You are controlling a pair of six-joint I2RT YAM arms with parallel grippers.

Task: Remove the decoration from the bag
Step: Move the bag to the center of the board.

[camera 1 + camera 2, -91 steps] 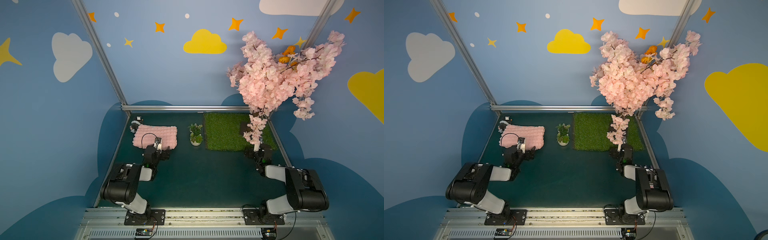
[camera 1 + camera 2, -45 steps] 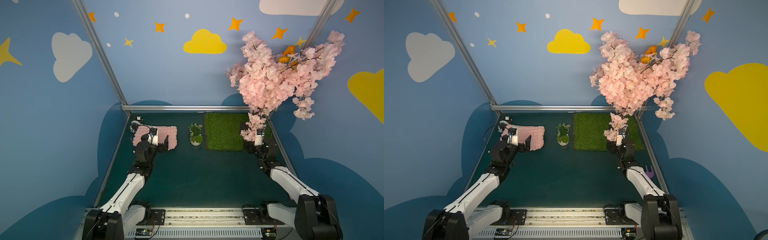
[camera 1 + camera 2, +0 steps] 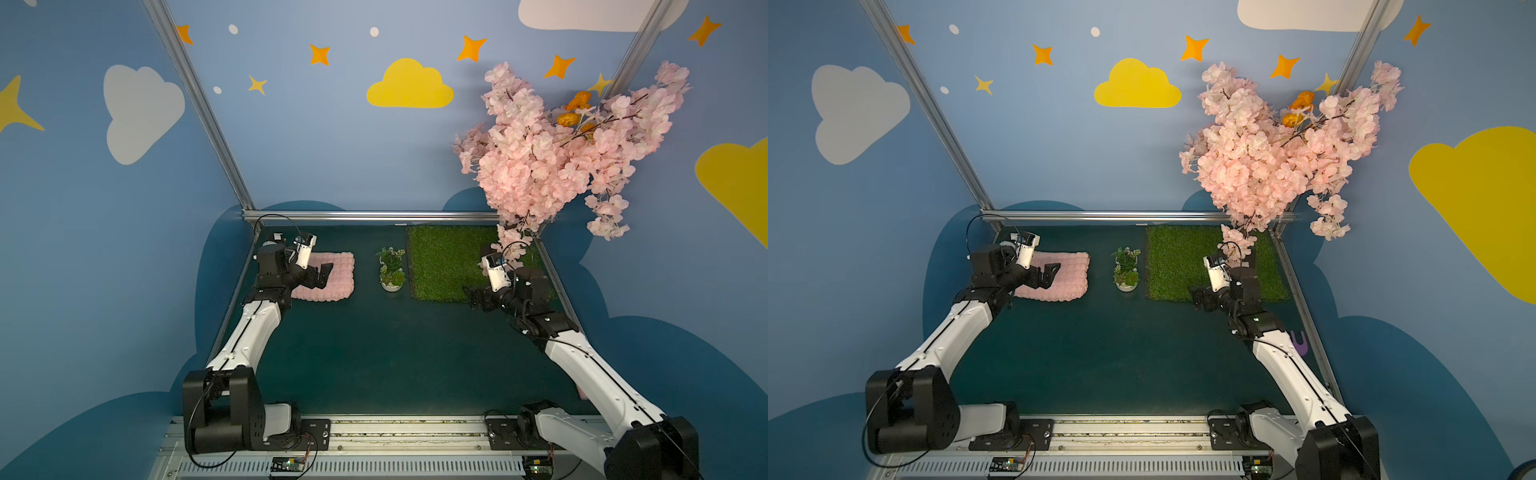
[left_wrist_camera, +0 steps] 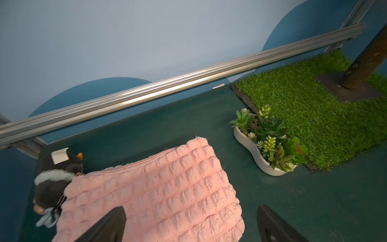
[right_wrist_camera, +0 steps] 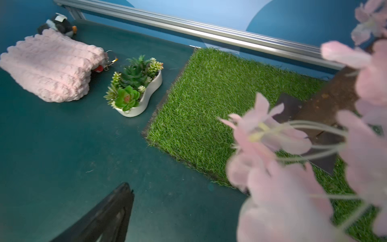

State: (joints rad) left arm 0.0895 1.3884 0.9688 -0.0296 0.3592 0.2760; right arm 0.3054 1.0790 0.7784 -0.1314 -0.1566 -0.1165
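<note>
Place: staged robot booth
Backdrop: blue walls [image 3: 316,145], painted clouds [image 3: 409,85], stars [image 3: 471,46]
Frame: aluminium rail [image 3: 370,215]
Lower edge: bolted robot arms [image 3: 253,332]
Right: fake grass [image 3: 444,266], blossom tree [image 3: 540,166]

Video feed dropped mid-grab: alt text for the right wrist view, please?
The pink bag lies on the dark green table, with only a red bit of the decoration and its metal clasp peeking out at the end by the succulent planter. Blurred pink blossoms block much of the grass mat.
</note>
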